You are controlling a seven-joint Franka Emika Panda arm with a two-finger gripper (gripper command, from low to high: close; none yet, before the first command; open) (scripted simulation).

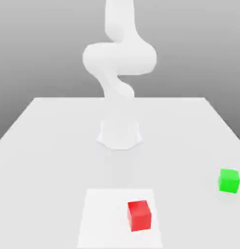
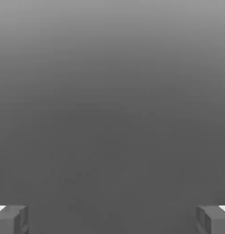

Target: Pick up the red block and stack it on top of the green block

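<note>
The counter is the largest thing here, a pale, nearly white surface that narrows toward its far edge in the exterior view. A grey backdrop, lighter at the top and darker lower down, stands behind it.

Next in size comes the white robot arm. Its base sits on the counter, midway between the exterior view's left and right, and the arm rises from there, with a wide rounded section partway up, and reaches the top edge of the exterior view.

In front of the base lies a bright white patch, four-sided and brighter than the counter around it.

The gripper is seen in the hand view, its two fingers standing wide apart at opposite sides. It is fully open and has hold of nothing; the space between the fingers shows plain grey.

The red block rests on the white patch, toward the exterior view's right side of it, turned slightly so that its top and more than one side show.

The green block looks smaller. It sits directly on the counter near the exterior view's right edge, farther back than the red block and well apart from it.
</note>
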